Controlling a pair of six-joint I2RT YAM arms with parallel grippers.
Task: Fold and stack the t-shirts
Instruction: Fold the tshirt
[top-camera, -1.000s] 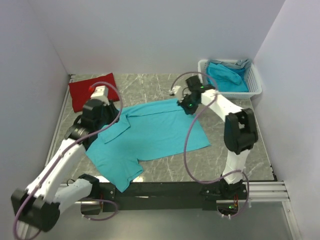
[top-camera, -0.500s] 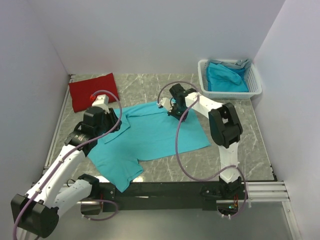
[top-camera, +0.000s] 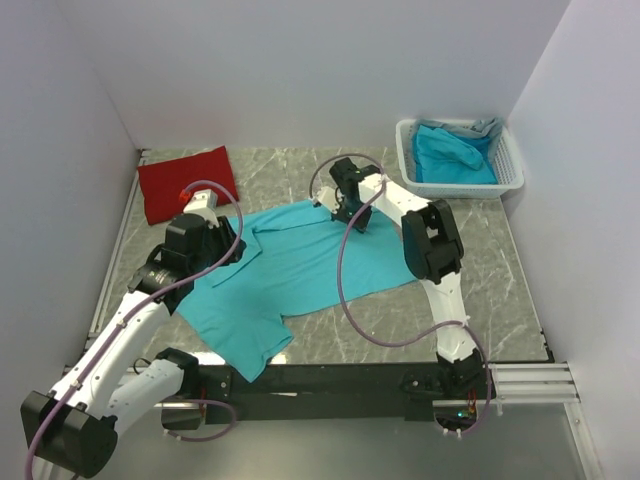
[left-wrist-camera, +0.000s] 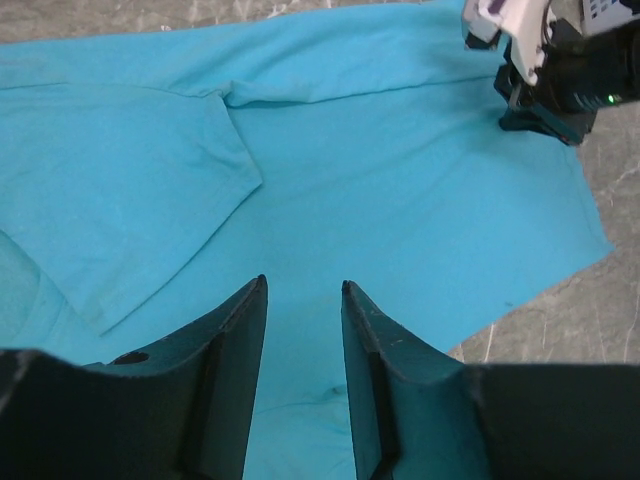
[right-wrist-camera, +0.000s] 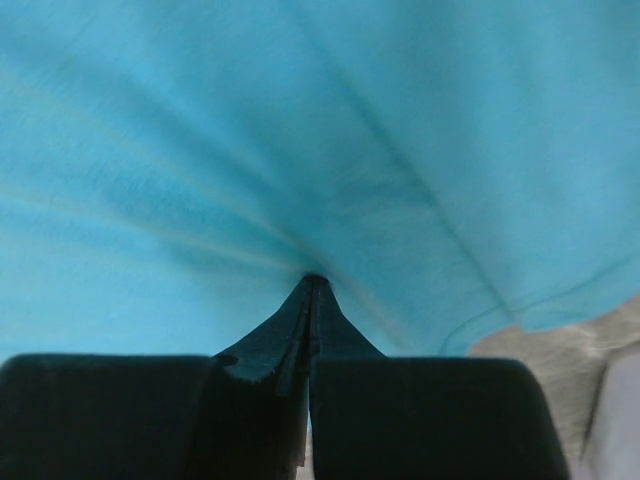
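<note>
Marble-patterned bench top (top-camera: 330, 340), walled in white, carried one turquoise t-shirt (top-camera: 300, 270) spread flat across its middle, a folded red t-shirt (top-camera: 185, 180) at the far left corner, and more turquoise shirts (top-camera: 455, 155) heaped in a white basket (top-camera: 465, 190) at the far right corner. We found the right gripper (right-wrist-camera: 312, 285) pressed shut on a small pucker of the spread shirt near its far edge, creases radiating from the tips. We noted the left gripper (left-wrist-camera: 303, 295) parted by a moderate gap, holding nothing, poised above the shirt near the left sleeve (left-wrist-camera: 130, 200), which lay doubled over the body. We judged the pinch shallow: a brisk pull could let the cloth slip free. With only one side held, any lift would drag and skew the shirt, and the doubled sleeve could be trapped in the fold. The right arm's purple cable (top-camera: 340, 285) hung over the cloth and might snag it.
</note>
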